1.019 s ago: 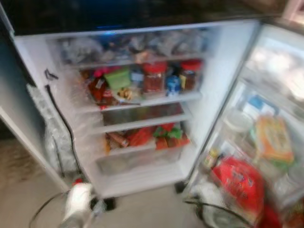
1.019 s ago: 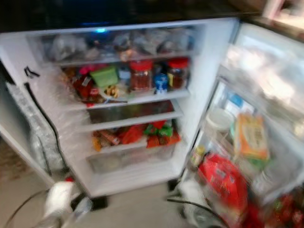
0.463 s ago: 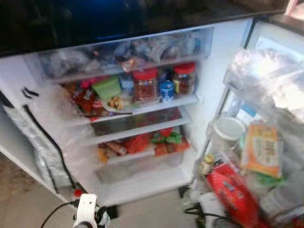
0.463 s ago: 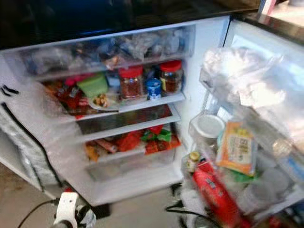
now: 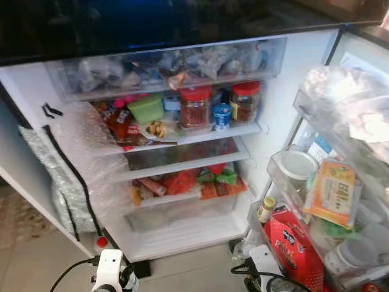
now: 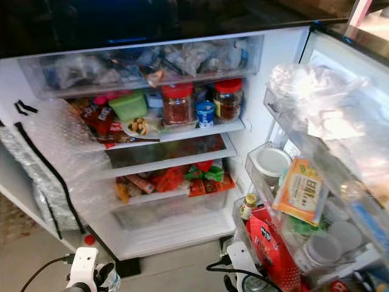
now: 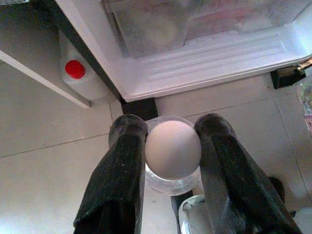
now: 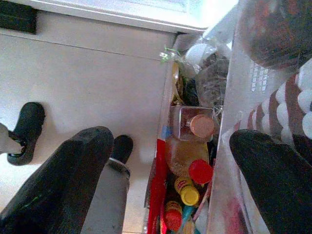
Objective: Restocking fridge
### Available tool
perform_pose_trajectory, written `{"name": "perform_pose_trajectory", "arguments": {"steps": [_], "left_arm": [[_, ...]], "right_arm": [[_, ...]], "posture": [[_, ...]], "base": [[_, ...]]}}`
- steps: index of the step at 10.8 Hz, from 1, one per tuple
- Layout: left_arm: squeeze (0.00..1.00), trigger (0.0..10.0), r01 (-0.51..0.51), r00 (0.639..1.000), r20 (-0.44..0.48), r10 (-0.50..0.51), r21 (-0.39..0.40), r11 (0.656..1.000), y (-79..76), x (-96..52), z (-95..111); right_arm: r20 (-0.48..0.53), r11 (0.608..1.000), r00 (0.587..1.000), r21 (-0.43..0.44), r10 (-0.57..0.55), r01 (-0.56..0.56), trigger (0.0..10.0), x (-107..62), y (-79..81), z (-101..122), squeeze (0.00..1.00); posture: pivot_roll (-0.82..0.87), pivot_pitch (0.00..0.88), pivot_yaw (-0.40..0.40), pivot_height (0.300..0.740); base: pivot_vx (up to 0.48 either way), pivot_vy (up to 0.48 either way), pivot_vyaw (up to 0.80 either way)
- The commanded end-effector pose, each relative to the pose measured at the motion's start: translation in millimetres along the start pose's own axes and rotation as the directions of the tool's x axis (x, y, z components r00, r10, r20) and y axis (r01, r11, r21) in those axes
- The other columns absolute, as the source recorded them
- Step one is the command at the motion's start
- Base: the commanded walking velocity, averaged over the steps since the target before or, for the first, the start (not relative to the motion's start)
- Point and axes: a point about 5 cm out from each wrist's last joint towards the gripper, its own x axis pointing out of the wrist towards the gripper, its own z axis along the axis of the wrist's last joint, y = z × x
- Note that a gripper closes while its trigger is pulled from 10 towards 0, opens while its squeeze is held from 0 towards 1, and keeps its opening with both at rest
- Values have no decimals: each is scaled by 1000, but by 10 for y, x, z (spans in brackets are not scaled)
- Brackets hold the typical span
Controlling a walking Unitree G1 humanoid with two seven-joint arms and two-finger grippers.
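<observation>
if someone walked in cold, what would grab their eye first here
The open fridge, crammed with food: two red-lidded jars side by side on the upper shelf and red and green packets on the shelf below. Next, the door racks on the right, where a big red bag sits below an orange carton. Low down, the left gripper is shut on a clear bottle with a pale cap above the tiled floor.
</observation>
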Motion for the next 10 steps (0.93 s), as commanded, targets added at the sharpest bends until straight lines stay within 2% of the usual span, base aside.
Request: {"name": "perform_pose_trajectory", "arguments": {"steps": [1,5,10], "left_arm": [[0,10000,2,1000,-11,-2,2,1000,10,-16,-37],[0,10000,17,999,-30,-17,7,1000,-39,-23,-80],[0,10000,35,998,-43,-34,25,999,-87,-42,-134]], "right_arm": [[14,999,999,-11,-35,35,10000,-12,-111,22,0],[12,999,1000,-34,-6,6,10000,-8,-57,-16,0],[3,999,1000,-47,17,-17,10000,-17,-72,-117,0]], "posture": [[8,0,-4,740],[23,0,-8,740],[29,0,-8,740]], "base": [[0,0,0],[0,0,0],[0,0,0]]}}
